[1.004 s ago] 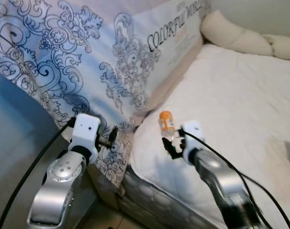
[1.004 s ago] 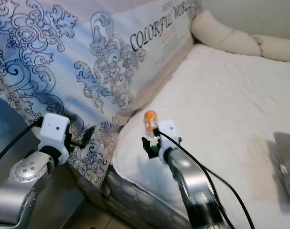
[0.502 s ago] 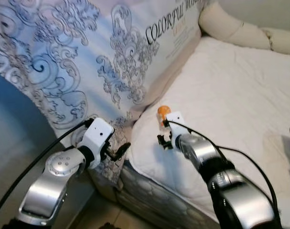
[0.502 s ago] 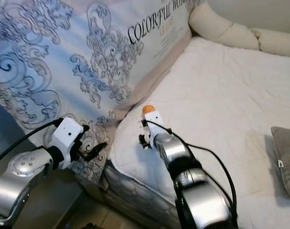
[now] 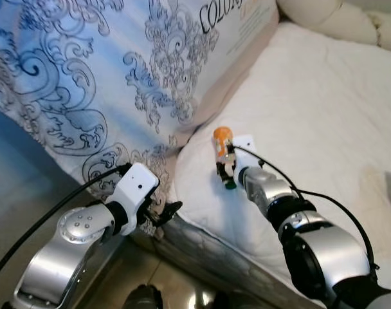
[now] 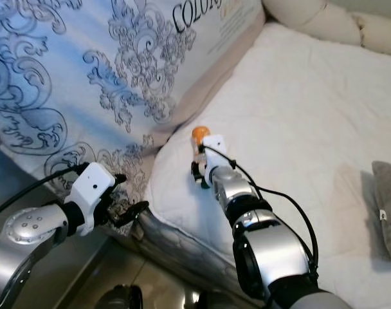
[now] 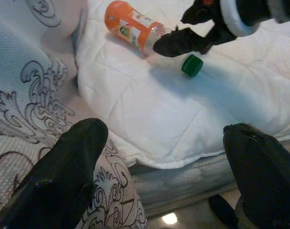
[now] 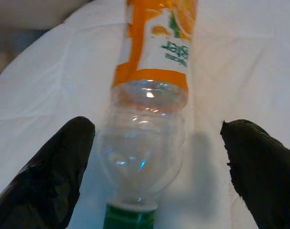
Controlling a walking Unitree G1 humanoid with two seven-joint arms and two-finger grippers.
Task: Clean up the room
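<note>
Bed (image 5: 324, 122) with white cover, patterned blue quilt (image 5: 86, 77) draped along its edge. Empty bottle (image 8: 150, 100), orange label, green cap, lies on its side on the bed near the corner, just beside the quilt. Right end effector (image 8: 157, 167) is right at it, fingers apart, straddling the clear neck end without gripping. Bottle's long axis runs straight ahead along the fingers: cap toward the wrist, orange base pointing away. Right arm is clearly nearer. Left end effector (image 7: 166, 162) hangs off the bed edge, fingers apart, holding nothing. My read: close on the neck next.
</note>
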